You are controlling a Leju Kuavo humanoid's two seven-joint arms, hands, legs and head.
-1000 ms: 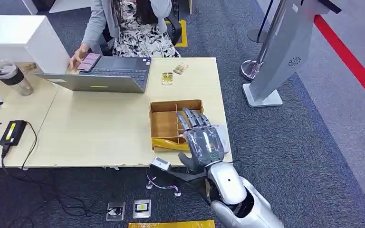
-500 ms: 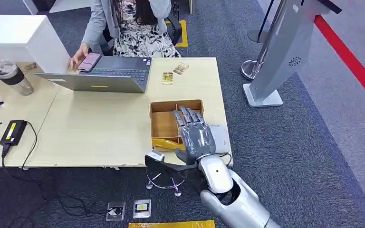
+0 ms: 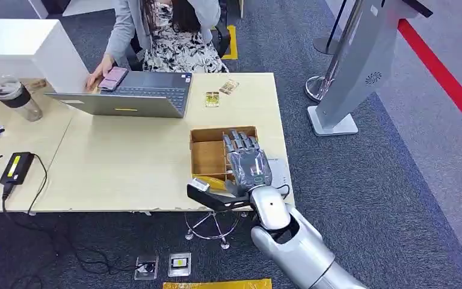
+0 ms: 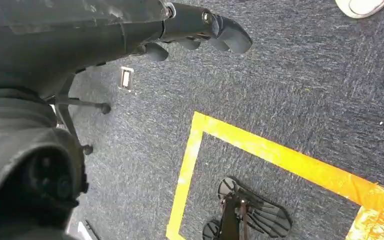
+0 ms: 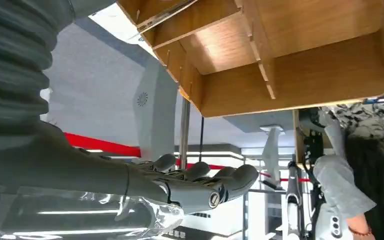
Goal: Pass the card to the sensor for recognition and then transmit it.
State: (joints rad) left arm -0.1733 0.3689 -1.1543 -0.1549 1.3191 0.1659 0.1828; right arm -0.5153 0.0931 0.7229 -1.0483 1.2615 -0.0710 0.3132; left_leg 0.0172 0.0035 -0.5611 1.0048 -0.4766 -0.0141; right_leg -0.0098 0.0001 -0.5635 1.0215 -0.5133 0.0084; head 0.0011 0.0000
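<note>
My right hand (image 3: 248,161) hovers over the right half of the divided wooden box (image 3: 207,133) near the table's front right corner, fingers bent slightly down and holding nothing. In the right wrist view its fingers (image 5: 200,182) stretch out free beside the box's compartments (image 5: 290,75). A white flat device (image 3: 280,171) lies just right of the box, partly under the hand. Two small cards (image 3: 212,99) (image 3: 228,86) lie farther back on the table. My left hand (image 4: 200,27) hangs over the carpet with nothing in it.
A person sits behind the table with a hand on a pink phone (image 3: 112,78) beside an open laptop (image 3: 129,99). A yellow packet (image 3: 214,181) lies at the box's front. A tumbler (image 3: 13,96) and a black adapter (image 3: 15,167) sit at the left. A grey kiosk (image 3: 361,66) stands on the right.
My right hand has moved left and farther onto the box, and its fingers have bent down. The person's hand stays on the phone.
</note>
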